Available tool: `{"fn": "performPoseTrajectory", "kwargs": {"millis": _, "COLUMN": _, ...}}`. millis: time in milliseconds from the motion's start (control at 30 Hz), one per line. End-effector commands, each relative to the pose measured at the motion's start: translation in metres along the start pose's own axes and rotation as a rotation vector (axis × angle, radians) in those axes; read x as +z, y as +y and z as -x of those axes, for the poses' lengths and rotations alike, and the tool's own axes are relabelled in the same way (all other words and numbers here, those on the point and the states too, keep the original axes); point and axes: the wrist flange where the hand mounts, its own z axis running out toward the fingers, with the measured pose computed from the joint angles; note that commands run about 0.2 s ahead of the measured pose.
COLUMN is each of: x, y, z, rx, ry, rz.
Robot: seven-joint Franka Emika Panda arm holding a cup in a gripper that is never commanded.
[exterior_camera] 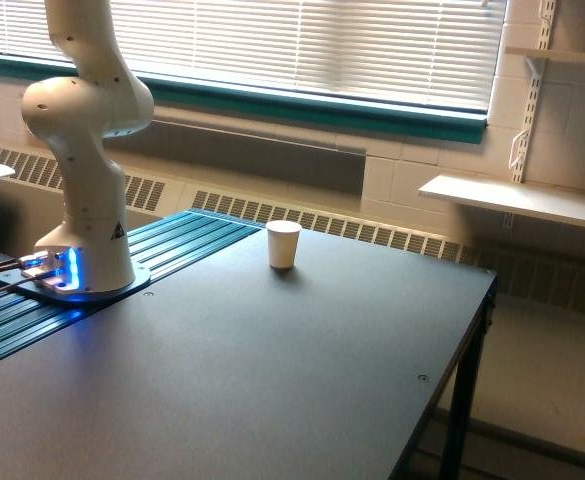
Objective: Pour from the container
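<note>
Rising out of the top edge of the exterior view, my arm [87, 150] shows only its base and lower links; everything above the shoulder joint is cut off. My pincer is therefore out of sight, and I cannot say whether it is open, closed or gripping anything. Places relative to it cannot be given either, since its position is not shown.

The clear container is not visible anywhere in this view, so I cannot tell where it is.

What does show: my base [77, 280] sits on the dark table [272, 390] at the exterior view's left, with a blue light [70, 270] glowing at its foot and a cable [2, 282] running off the picture's edge. Ribbed teal panels [172, 245] lie on the table beside the base. A white paper cup [283, 244] stands upright on the table, well apart from my base, toward the far edge. Its inside is hidden from this angle. Behind it are window blinds [312, 45] and a wall shelf [517, 200].
</note>
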Motion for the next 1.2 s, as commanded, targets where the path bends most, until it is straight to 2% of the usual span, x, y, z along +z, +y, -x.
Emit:
{"fn": "performPoseTrajectory", "kwargs": {"millis": 33, "x": 0.012, "y": 0.01, "z": 0.005, "rx": -0.093, "ry": -0.078, "rz": 0.084}}
{"fn": "performPoseTrajectory", "kwargs": {"millis": 100, "x": 0.016, "y": 0.019, "z": 0.007, "rx": -0.05, "ry": -0.11, "rz": 0.115}}
{"fn": "performPoseTrajectory", "kwargs": {"millis": 167, "x": 0.019, "y": 0.025, "z": 0.014, "rx": -0.055, "ry": -0.149, "rz": 0.144}}
{"fn": "performPoseTrajectory", "kwargs": {"millis": 233, "x": 0.019, "y": 0.033, "z": 0.023, "rx": -0.023, "ry": -0.193, "rz": 0.174}}
{"fn": "performPoseTrajectory", "kwargs": {"millis": 300, "x": 0.019, "y": 0.037, "z": 0.036, "rx": -0.053, "ry": -0.243, "rz": 0.198}}
{"fn": "performPoseTrajectory", "kwargs": {"millis": 533, "x": 0.012, "y": 0.059, "z": 0.096, "rx": 0.054, "ry": -0.451, "rz": 0.276}}
{"fn": "performPoseTrajectory", "kwargs": {"millis": 667, "x": 0.0, "y": 0.066, "z": 0.136, "rx": 0.106, "ry": -0.582, "rz": 0.31}}
{"fn": "performPoseTrajectory", "kwargs": {"millis": 733, "x": -0.008, "y": 0.066, "z": 0.156, "rx": 0.12, "ry": -0.649, "rz": 0.319}}
{"fn": "performPoseTrajectory", "kwargs": {"millis": 867, "x": -0.028, "y": 0.064, "z": 0.197, "rx": 0.079, "ry": -0.784, "rz": 0.335}}
{"fn": "performPoseTrajectory", "kwargs": {"millis": 933, "x": -0.036, "y": 0.061, "z": 0.211, "rx": 0.054, "ry": -0.836, "rz": 0.337}}
{"fn": "performPoseTrajectory", "kwargs": {"millis": 1200, "x": -0.068, "y": 0.043, "z": 0.248, "rx": 0.099, "ry": -0.935, "rz": 0.277}}
